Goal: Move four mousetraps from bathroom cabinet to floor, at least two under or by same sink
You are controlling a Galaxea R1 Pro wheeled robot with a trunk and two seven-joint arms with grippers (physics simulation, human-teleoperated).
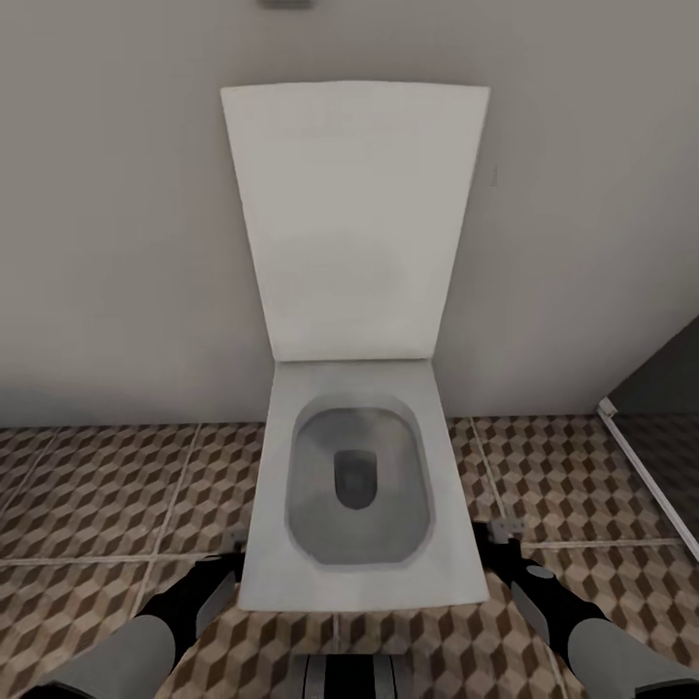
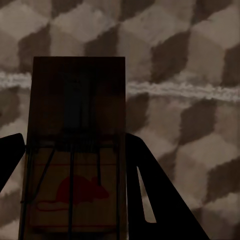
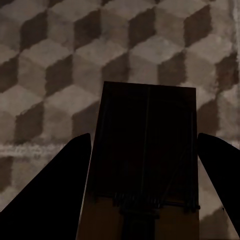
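Head view: a white toilet point(image 1: 359, 505) stands against a pale wall point(image 1: 107, 223), lid point(image 1: 351, 223) raised upright and the grey bowl exposed. The bathroom floor point(image 1: 87, 505), tiled in a brown, beige and white cube pattern with pale grout lines, extends on both sides of the toilet. A dark panel with a white edge strip point(image 1: 646, 476) occupies the far right.

Left side: the left arm reaches forward beside the toilet's left front corner, with the left gripper point(image 1: 233, 546) low over the floor. Left wrist view: the left gripper point(image 2: 75, 165) has its two dark fingers point(image 2: 155, 200) pressed against the long sides of a mousetrap point(image 2: 77, 150). This mousetrap is a flat wooden rectangle with dark wire parts and a red mouse print. It is held above the tiles, over a grout line point(image 2: 185, 90).

Right side: the right arm reaches forward beside the toilet's right front corner, with the right gripper point(image 1: 507, 534) over the floor. Right wrist view: the right gripper point(image 3: 145, 165) clamps a second mousetrap point(image 3: 145, 150) between its fingers point(image 3: 55, 190). The trap's spring coil and wires are visible, and cube tiles lie beneath it.
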